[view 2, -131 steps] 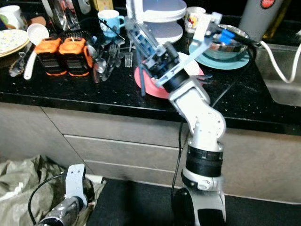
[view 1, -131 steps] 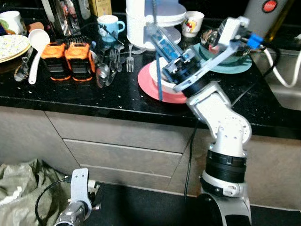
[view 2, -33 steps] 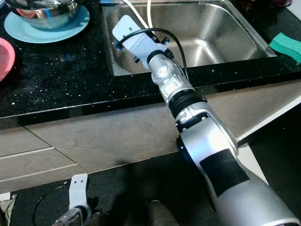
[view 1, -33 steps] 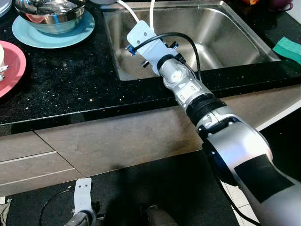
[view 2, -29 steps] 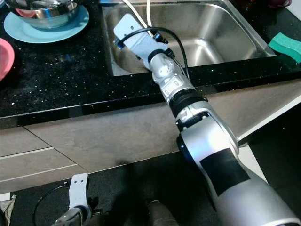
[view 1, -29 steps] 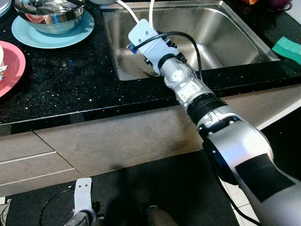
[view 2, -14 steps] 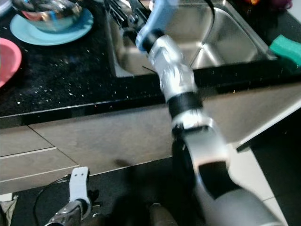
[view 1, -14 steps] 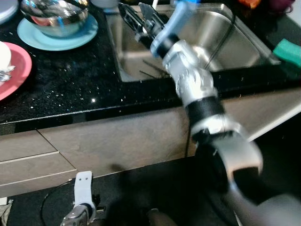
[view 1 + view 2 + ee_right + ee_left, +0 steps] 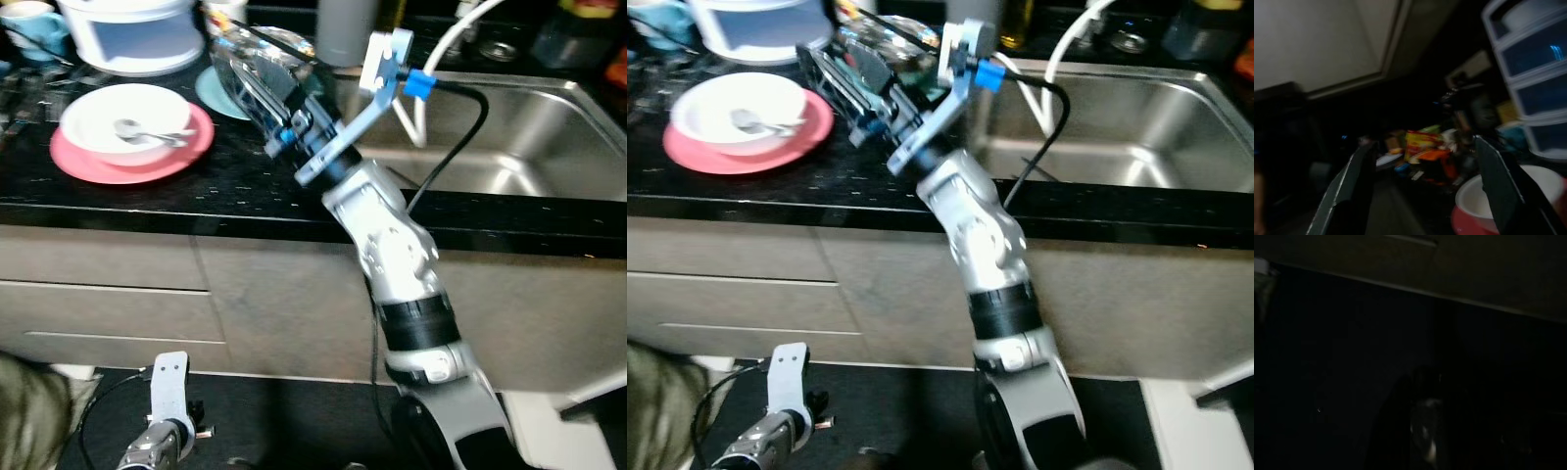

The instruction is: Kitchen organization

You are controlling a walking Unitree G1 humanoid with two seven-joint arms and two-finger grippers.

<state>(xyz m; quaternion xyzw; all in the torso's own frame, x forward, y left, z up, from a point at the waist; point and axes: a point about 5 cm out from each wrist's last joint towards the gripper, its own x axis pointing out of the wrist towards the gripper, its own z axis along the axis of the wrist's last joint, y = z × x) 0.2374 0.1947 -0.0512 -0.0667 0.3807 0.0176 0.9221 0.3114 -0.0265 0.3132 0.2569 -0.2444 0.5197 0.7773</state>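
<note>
Left eye view: the picture is soft with motion blur. The right gripper point(image 9: 250, 73) is raised over the black countertop point(image 9: 147, 201), its two black fingers spread with nothing between them, their tips reaching toward the far left. Behind them a light blue plate point(image 9: 208, 93) is mostly hidden by the fingers, so what rests on it cannot be made out. Left of the gripper a white bowl point(image 9: 125, 122) holding a spoon point(image 9: 137, 129) sits on a pink plate point(image 9: 108, 166). A white stack of drawers point(image 9: 132, 39) and a blue mug point(image 9: 24, 22) are cut off at the far edge. The steel sink point(image 9: 509, 147) lies to the right, a white hose point(image 9: 441, 49) curving over it. The left gripper point(image 9: 162, 431) hangs low near the floor; whether its fingers are spread I cannot tell.

Right eye view: the same scene, with the gripper's fingers point(image 9: 838, 73) just right of the bowl.

Left wrist view: almost wholly dark; only a pale strip of cabinet point(image 9: 1449, 264) can be made out.

Right wrist view: blurred; both fingers point(image 9: 1347, 191) stand wide apart, the bowl beyond them, the drawers at the far right.

Half a second ago the gripper was over the sink's left edge; now it is over the counter by the pink plate, and the camera has swung left too
</note>
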